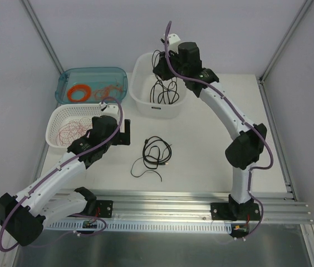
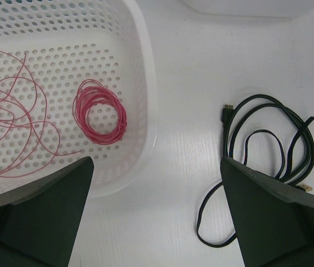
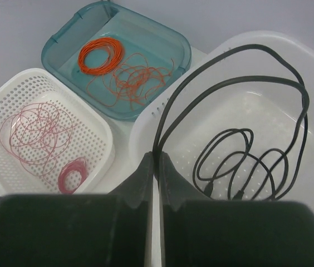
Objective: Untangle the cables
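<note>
A loose black cable (image 1: 154, 153) lies in messy loops on the table; it also shows in the left wrist view (image 2: 268, 139). My left gripper (image 1: 124, 133) is open and empty above the table between the white perforated basket and this cable, its fingers (image 2: 45, 211) wide apart. My right gripper (image 3: 157, 158) is shut on a second black cable (image 3: 229, 61) and holds it over the white bin (image 3: 313, 83); the cable hangs in big loops. The lower part of the held cable (image 3: 240, 161) lies in that bin. In the top view the right gripper (image 1: 162, 67) is above the bin's rim (image 1: 140, 100).
The white perforated basket (image 1: 54, 125) holds loose pink-red wire (image 2: 6, 122) and a neat pink ring (image 2: 99, 111). A teal tub (image 1: 68, 78) behind it holds a neat orange ring (image 3: 99, 54) and loose orange wire (image 3: 137, 78). A metal rail runs along the near edge.
</note>
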